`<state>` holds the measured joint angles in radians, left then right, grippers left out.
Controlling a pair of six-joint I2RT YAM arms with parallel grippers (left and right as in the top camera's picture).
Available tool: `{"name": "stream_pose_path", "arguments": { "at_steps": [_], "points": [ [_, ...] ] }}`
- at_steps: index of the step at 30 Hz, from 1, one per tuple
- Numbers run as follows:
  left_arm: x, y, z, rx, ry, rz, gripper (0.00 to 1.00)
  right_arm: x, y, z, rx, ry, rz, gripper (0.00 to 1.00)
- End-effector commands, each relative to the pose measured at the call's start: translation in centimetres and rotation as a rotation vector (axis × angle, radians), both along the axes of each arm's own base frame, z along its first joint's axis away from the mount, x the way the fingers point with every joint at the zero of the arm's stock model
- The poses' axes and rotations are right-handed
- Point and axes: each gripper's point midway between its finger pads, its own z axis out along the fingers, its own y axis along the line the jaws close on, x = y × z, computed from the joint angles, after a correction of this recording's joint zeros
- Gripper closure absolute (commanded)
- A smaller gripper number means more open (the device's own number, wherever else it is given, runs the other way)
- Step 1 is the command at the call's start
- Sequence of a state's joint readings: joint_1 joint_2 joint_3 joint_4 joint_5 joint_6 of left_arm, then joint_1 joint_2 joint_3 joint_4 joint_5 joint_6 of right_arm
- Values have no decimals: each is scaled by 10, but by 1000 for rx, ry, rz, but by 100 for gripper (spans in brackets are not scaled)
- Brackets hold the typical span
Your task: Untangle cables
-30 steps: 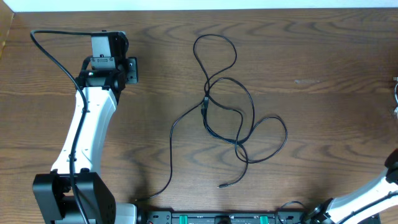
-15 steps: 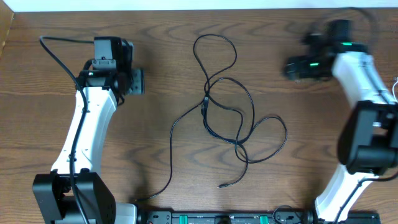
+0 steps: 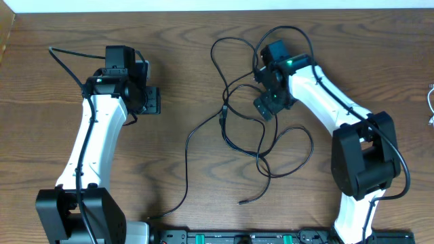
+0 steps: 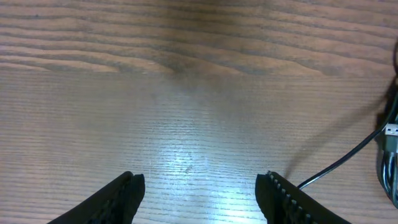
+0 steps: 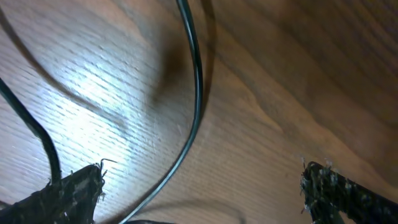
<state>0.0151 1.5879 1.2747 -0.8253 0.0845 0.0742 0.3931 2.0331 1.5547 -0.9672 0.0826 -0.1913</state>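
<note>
Thin black cables [image 3: 274,120] lie tangled in loops at the middle of the wooden table, with one plug end [image 3: 242,202] near the front. My right gripper [image 3: 266,105] hovers over the upper right of the tangle. It is open, and in the right wrist view a black strand [image 5: 196,87] runs across the gap of that gripper [image 5: 202,182] without touching either finger. My left gripper [image 3: 152,100] is open over bare wood to the left of the tangle. In the left wrist view nothing lies between the fingers of this gripper [image 4: 200,188], and a black strand [image 4: 348,158] shows at the right.
A bit of white cord [image 3: 432,102] shows at the table's right edge. A black rail with green connectors [image 3: 237,238] lines the front edge. The left arm's own thick wire [image 3: 64,59] loops at the back left.
The right arm has swung in from the far right and now sits over the tangle. The left gripper has shifted slightly right and toward the front. The cables lie as before.
</note>
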Motion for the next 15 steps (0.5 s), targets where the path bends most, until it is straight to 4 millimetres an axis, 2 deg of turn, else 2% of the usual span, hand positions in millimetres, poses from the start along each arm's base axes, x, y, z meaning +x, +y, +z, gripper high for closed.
{"name": "stream_pose_path", "arguments": {
  "at_steps": [1,3,4,5,10,15],
  "points": [
    [2,-3,0,-16,-2,6,37,3,-8,2,-49,-24,-40,1],
    [5,-3,1,-16,-16,6,36,1,-4,2,-17,-13,-57,1],
    [7,-2,2,-16,-23,6,28,0,-1,2,0,-7,-55,1],
    [8,-2,2,-16,-28,6,26,0,2,1,15,-3,-52,1],
    [6,-2,1,-16,-20,6,26,2,9,2,50,-8,-49,1],
    [6,-3,2,-16,-21,6,25,-4,25,2,144,32,-42,1]
  ]
}}
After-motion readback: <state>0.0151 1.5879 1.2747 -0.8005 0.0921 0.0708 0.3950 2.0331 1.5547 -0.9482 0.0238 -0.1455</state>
